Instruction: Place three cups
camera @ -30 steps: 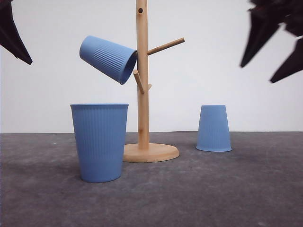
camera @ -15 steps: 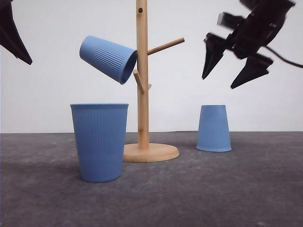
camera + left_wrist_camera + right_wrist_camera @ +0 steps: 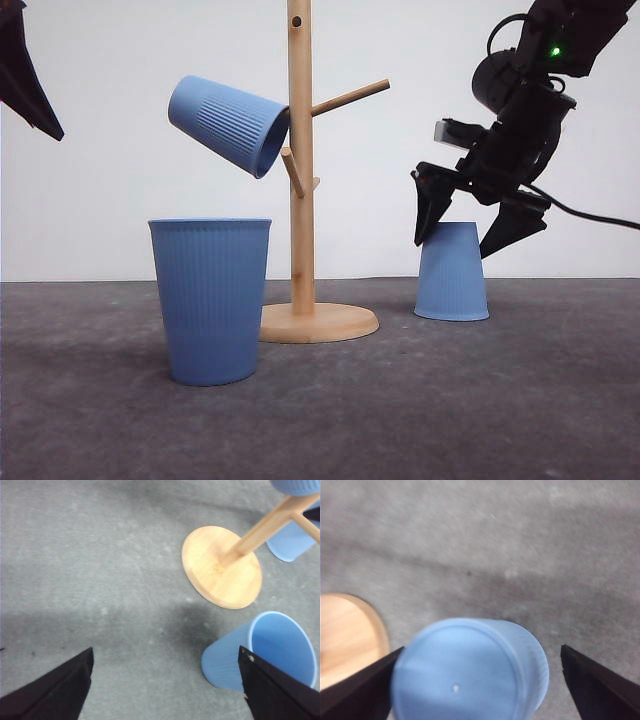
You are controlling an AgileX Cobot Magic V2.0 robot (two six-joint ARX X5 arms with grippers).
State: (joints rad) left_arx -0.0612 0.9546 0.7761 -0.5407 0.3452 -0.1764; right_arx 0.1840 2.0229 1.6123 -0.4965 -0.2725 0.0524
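Right gripper (image 3: 465, 240): spread wide, straddling the inverted cup (image 3: 452, 275), gripping nothing.
Left gripper (image 3: 165, 680): spread apart, empty.

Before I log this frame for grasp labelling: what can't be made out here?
- Left end effector: cut off by frame edges in front and left wrist views.
- Contact between the right end effector and the upside-down cup: cannot tell; right wrist view is blurred.
- Peg holding the hung cup: hidden inside it, front view.
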